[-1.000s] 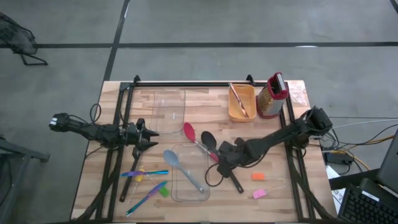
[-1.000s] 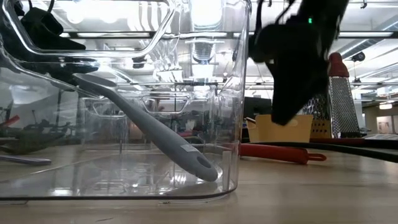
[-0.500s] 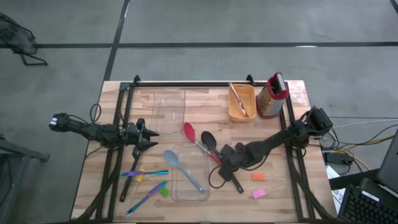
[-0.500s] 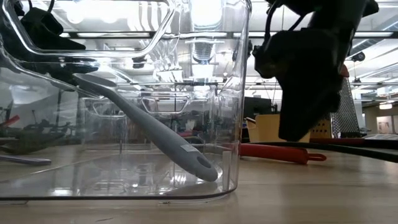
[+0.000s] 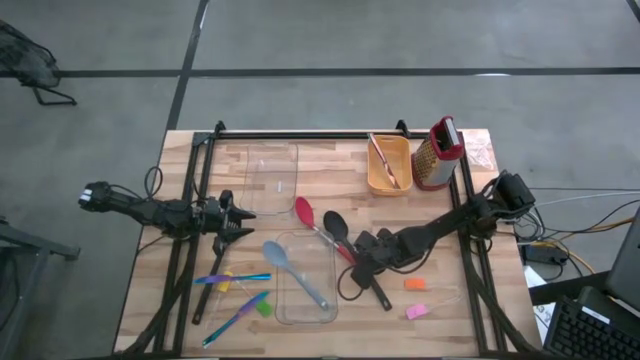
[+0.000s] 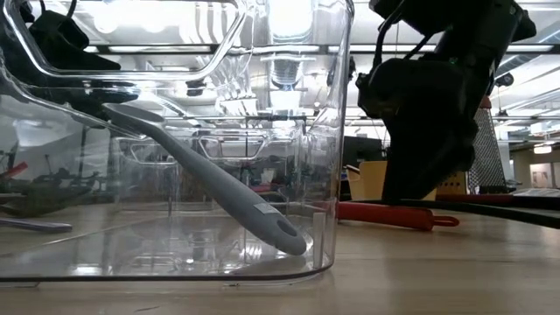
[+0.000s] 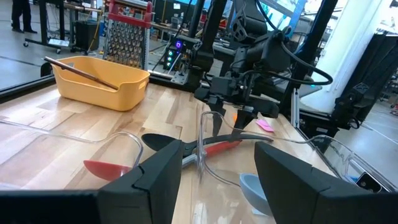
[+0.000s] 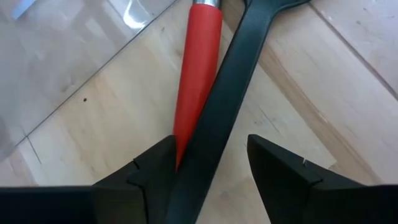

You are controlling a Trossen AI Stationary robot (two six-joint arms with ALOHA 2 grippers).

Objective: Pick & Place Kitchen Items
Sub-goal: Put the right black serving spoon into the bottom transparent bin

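Observation:
A red spoon [image 5: 303,210] and a black spoon [image 5: 335,224] lie side by side on the table, their handles running toward the near right. My right gripper [image 5: 360,264] is open and low over those handles. In its wrist view [image 8: 211,147] the fingers stand on either side of the black handle [image 8: 227,106], and the red handle's end [image 8: 198,81] lies by one finger. A light-blue spoon [image 5: 278,255] leans into a clear container [image 5: 322,312]. My left gripper [image 5: 240,218] is open and empty at the table's left. My right gripper comes from above, its fingers pointing down and set across the black spoon's handle [image 8: 211,134], with the red handle's end [image 8: 183,140] next to one finger [image 8: 152,171]. Both spoons lie flat on the table. Whether a finger touches either handle, I cannot tell.
A second clear container [image 5: 272,170], a yellow bin [image 5: 390,165] holding sticks and a red-topped grater [image 5: 438,153] stand at the back. A black turner [image 5: 208,292], coloured sticks [image 5: 236,278] and a green chunk [image 5: 263,307] lie near left. Orange [image 5: 415,283] and pink [image 5: 417,311] chunks lie near right.
My right gripper has come down toward the red and black spoon handles and a little toward the table's near edge, staying open. The spoons have not moved.

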